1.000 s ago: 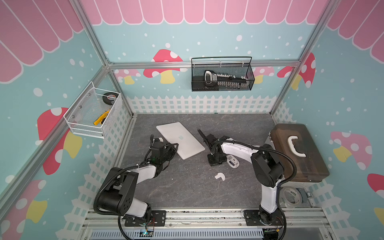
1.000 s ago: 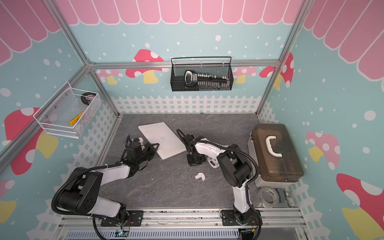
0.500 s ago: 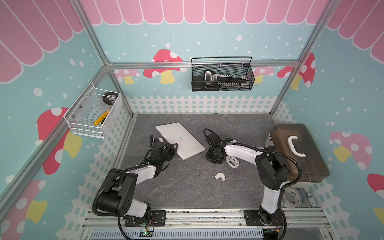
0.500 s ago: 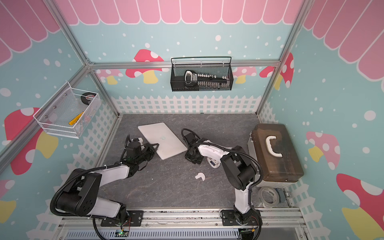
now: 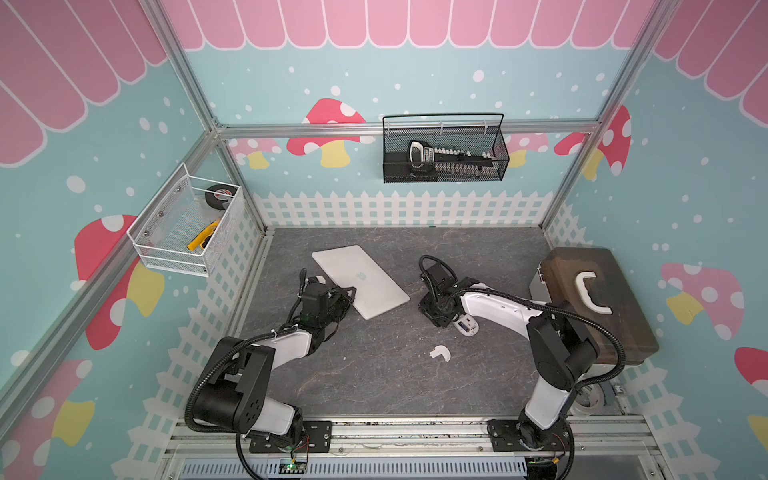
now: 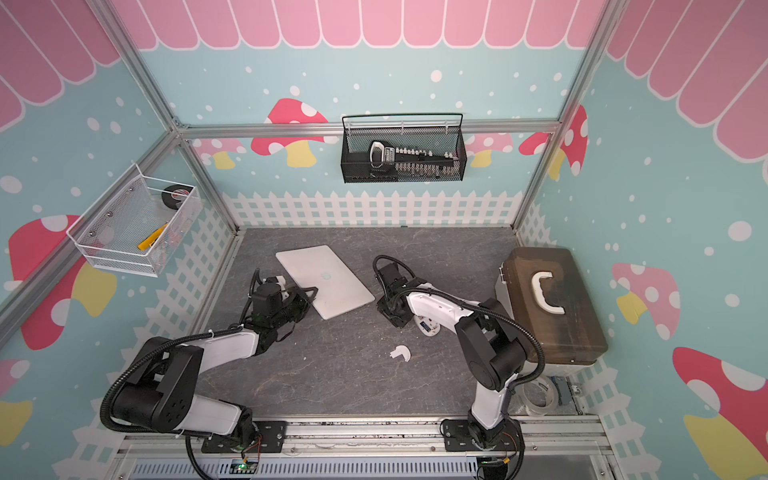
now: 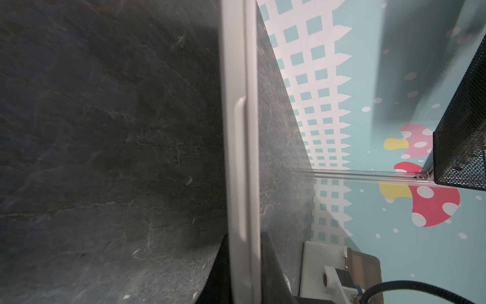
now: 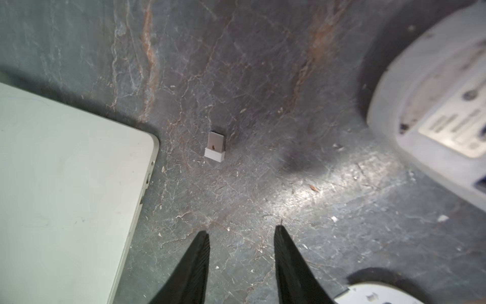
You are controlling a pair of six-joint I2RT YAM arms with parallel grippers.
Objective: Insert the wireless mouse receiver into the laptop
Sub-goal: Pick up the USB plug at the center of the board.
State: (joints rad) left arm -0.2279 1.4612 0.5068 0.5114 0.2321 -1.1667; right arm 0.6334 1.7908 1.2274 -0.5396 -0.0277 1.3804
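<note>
Shifting since a second ago, the right arm [image 5: 498,307] carries its wrist and looped black cable [image 5: 428,266] a little farther from the laptop [image 5: 359,280] in both top views, with its elbow slightly nearer the front rail. The left arm [image 5: 286,345], the laptop, the mouse [image 5: 467,326] and the cover piece [image 5: 440,353] lie where they were.

In the right wrist view the right pincer [image 8: 242,231] shows two black ribbed fingers spread apart with nothing between them. Just beyond their tips lies the wireless mouse receiver [image 8: 215,146], a tiny stub with a white ridged cap and a dull metal plug. It lies flat on the surface [image 8: 263,65], a grey slab veined like stone. The receiver sits between the laptop's rounded corner and the mouse, near the corner and touching neither, with its cap toward the fingers.

The laptop is a thin, matte silver-white slab with its lid shut. The mouse is a white oval lying underside up, with a label showing. The cover piece is a curved white half-round lying well apart, nearer the front.

In the left wrist view the left pincer [image 7: 244,234] is pressed onto the laptop's edge, with one dark finger on each side.

From above, the right wrist hides the receiver. A white shape in a corner of the right wrist view is cut off and cannot be made out. Whether the left pincer lifts the laptop's edge cannot be told.
</note>
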